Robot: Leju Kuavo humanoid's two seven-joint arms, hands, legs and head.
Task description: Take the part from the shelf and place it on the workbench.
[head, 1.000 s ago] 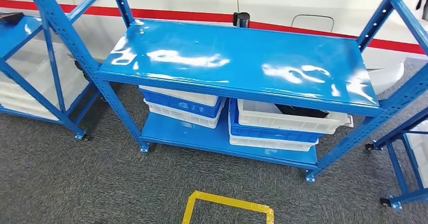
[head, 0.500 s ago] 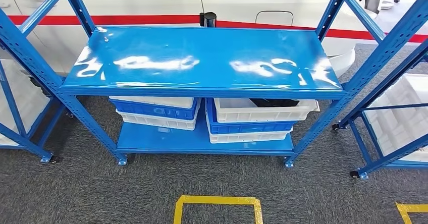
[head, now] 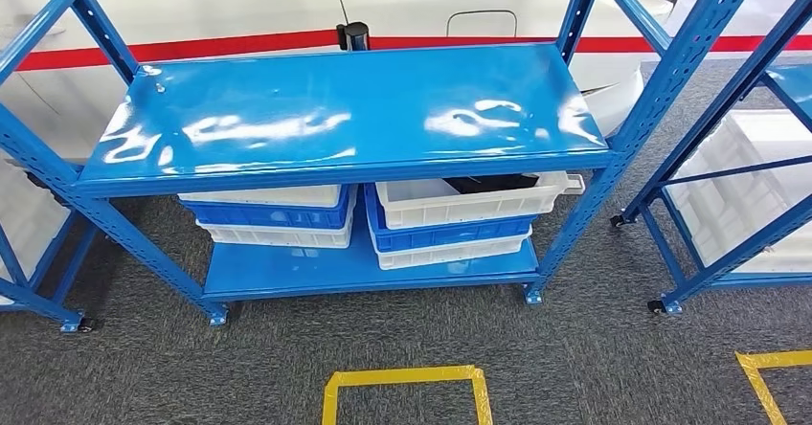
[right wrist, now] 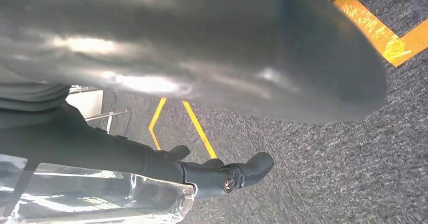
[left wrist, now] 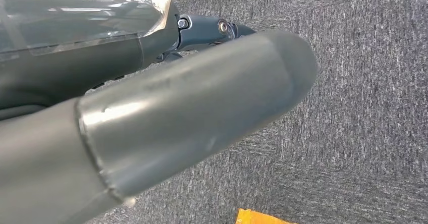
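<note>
Part: the part (head: 493,184) looks to be the dark thing lying in the top white crate (head: 460,202) on the right of the lower shelf, half hidden under the blue shelf top (head: 335,109).
Left fingers: the left hand (left wrist: 166,108) hangs over grey carpet, thick thumb up front, a dark finger (left wrist: 212,30) stretched behind it, nothing between them; fingers apart and empty.
Right fingers: the right hand (right wrist: 202,82) hangs low too, a dark finger (right wrist: 227,176) extended and apart from the thumb, clasping nothing.
Where it sits: the crate is stacked on a blue crate (head: 450,235), beside a second stack (head: 273,216) on the left, all on the blue rack (head: 584,195).
Handling: a guess only, since little shows: dark, flattish, probably stiff and not heavy; surface and fragility cannot be told.
Where to grip: likely the exposed edge nearest the crate's front rim, reached low under the shelf top.
Floor: yellow tape square (head: 402,391) marks the carpet in front.
</note>
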